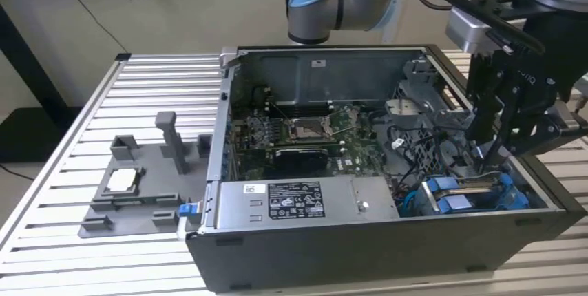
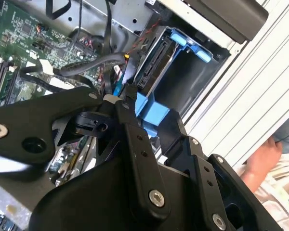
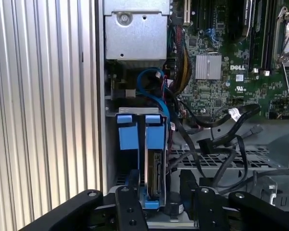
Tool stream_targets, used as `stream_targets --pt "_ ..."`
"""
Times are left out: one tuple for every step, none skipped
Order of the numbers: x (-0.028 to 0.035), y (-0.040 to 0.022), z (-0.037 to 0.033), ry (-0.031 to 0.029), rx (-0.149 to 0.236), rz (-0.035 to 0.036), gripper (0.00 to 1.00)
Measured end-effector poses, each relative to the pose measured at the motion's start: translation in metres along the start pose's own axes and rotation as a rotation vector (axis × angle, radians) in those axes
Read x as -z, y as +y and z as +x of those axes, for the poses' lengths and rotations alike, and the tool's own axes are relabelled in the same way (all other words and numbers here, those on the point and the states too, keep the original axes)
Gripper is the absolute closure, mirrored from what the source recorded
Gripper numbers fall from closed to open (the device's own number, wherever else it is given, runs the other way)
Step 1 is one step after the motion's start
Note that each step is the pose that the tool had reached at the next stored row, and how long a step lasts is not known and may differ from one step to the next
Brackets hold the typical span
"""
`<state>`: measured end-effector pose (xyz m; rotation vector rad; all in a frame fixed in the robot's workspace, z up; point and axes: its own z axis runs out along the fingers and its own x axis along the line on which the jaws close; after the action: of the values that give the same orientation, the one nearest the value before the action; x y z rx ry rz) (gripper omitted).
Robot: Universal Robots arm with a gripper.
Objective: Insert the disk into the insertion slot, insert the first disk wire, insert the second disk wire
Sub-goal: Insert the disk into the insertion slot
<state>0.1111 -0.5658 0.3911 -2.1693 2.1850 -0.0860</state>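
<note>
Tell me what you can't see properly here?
- Disk: second wrist view, its near end is partly behind the gripper.
- Slot: exterior view, the case wall covers part of it, so how deep the disk sits is unclear.
- Hand: second wrist view, cut by the picture's edge.

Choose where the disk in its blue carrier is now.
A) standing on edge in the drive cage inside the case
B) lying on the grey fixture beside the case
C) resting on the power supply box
A: in the first wrist view the disk stands on edge in the insertion slot.
</note>
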Motion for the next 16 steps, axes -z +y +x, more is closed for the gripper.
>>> stream_targets --pt "0.0004 0.0004 -0.0006 -0.0001 0.000 0.0073 0.53" --pt "0.0004 0.0008 -0.0013 -0.0004 0.000 0.0158 0.53" --pt "0.0004 0.0011 -0.0025 -0.0005 0.000 0.0235 0.53" --pt "0.0004 0.0014 -0.0047 -0.0007 0.000 0.0297 0.53" --pt "0.0002 0.0015 -0.0074 -0.0006 0.000 0.0357 0.53" --pt "-0.0002 0.0016 -0.0101 -0.0008 0.002 0.0418 0.53" --pt "-0.0006 0.0017 -0.0124 -0.0013 0.005 0.0480 0.53" --pt "-0.0009 0.0017 -0.0145 -0.0016 0.008 0.0541 0.53" --pt "-0.0013 0.0018 -0.0164 -0.0021 0.012 0.0613 0.53" --pt "-0.0019 0.0018 -0.0177 -0.0027 0.017 0.0698 0.53" --pt "-0.0024 0.0019 -0.0185 -0.0032 0.022 0.0789 0.53" --pt "-0.0029 0.0020 -0.0190 -0.0037 0.027 0.0869 0.53" --pt "-0.0033 0.0019 -0.0191 -0.0045 0.032 0.0902 0.53" --pt "-0.0035 0.0019 -0.0192 -0.0052 0.039 0.0909 0.53" --pt "-0.0037 0.0019 -0.0192 -0.0059 0.046 0.0910 0.53" --pt "-0.0039 0.0020 -0.0192 -0.0065 0.057 0.0910 0.53"
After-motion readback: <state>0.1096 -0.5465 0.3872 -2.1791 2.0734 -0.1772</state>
